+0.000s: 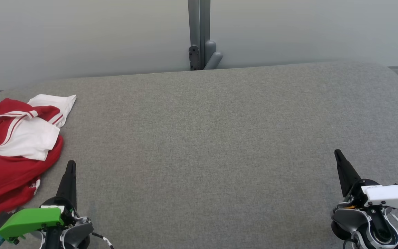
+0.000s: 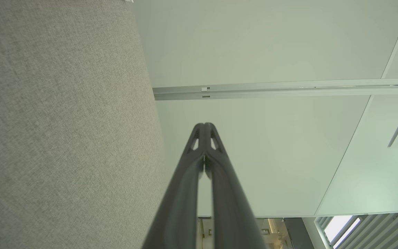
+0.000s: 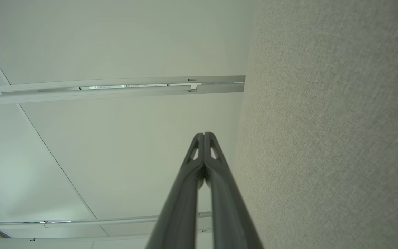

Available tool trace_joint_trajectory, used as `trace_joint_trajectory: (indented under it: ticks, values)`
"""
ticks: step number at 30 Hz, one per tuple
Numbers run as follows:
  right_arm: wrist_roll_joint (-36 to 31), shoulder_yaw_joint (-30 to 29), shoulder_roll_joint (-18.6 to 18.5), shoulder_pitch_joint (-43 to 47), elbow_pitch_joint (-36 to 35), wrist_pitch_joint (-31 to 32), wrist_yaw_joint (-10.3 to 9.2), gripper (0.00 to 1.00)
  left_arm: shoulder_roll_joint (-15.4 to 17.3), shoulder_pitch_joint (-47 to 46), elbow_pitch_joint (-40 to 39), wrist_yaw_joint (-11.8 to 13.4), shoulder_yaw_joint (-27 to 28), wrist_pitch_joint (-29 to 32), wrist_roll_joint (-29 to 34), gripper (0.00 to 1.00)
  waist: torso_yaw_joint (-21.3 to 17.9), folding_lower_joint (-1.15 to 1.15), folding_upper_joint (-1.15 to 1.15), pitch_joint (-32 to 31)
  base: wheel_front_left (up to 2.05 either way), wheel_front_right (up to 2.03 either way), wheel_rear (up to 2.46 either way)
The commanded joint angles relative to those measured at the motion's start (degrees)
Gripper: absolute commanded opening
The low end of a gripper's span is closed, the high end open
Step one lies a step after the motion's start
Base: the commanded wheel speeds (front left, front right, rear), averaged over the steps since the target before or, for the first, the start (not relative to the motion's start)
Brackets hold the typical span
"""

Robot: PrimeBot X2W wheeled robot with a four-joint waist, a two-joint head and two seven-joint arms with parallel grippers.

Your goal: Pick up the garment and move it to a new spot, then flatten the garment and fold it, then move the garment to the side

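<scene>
A crumpled red and white garment (image 1: 16,148) lies in a heap at the far left of the grey fabric table (image 1: 206,145). My left gripper (image 1: 70,164) stands shut at the lower left, its tip just right of the garment's lower edge and apart from it. In the left wrist view the left gripper (image 2: 204,125) shows both fingers pressed together with nothing between them. My right gripper (image 1: 337,153) is shut at the lower right, far from the garment. The right wrist view shows the right gripper (image 3: 204,135) with its fingertips touching and holding nothing.
A grey post with a bracket (image 1: 200,38) rises behind the table's far edge against a pale wall (image 1: 81,34). The table's rounded corners (image 1: 392,74) curve off at the back left and right. Wide bare fabric spreads between my two grippers.
</scene>
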Motion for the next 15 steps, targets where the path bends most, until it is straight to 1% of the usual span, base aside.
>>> trace_joint_trajectory:
  ticks: [1, 6, 7, 10, 15]
  values:
    - [0.4, -0.1, -0.1, -0.2, -0.2, 0.2, 0.02, 0.00, 0.4, -1.0, 0.0, -0.3, 0.3, 0.0, 0.0, 0.00, 0.0, 0.00, 0.20, 0.0, 0.00, 0.00, 0.00]
    - [0.4, -0.1, -0.1, -0.2, -0.2, 0.2, 0.02, 0.00, 0.4, -1.0, 0.0, -0.3, 0.3, 0.0, 0.0, 0.00, 0.0, 0.00, 0.20, 0.0, 0.00, 0.00, 0.00]
    - [0.0, 0.0, 0.0, 0.0, 0.0, 0.0, 0.00, 1.00, 0.0, 0.0, 0.0, 0.0, 0.0, 0.0, 0.0, 1.00, 0.0, 0.00, 0.00, 0.0, 0.00, 0.00, 0.00]
    - [0.0, 0.1, 0.4, 1.1, 1.3, 0.0, -0.02, 1.00, -0.3, 1.0, 1.5, 0.1, -0.3, 0.0, 0.0, 1.00, 0.0, 0.00, 0.00, 0.0, 0.00, 0.00, 0.00]
    - [-1.3, 1.5, 0.4, 1.5, 1.1, -1.9, -0.02, 1.00, -0.2, 1.6, 1.0, 0.1, -1.4, -1.6, 0.7, 1.00, 0.0, 0.00, 0.01, 0.0, 0.00, 0.00, 0.00]
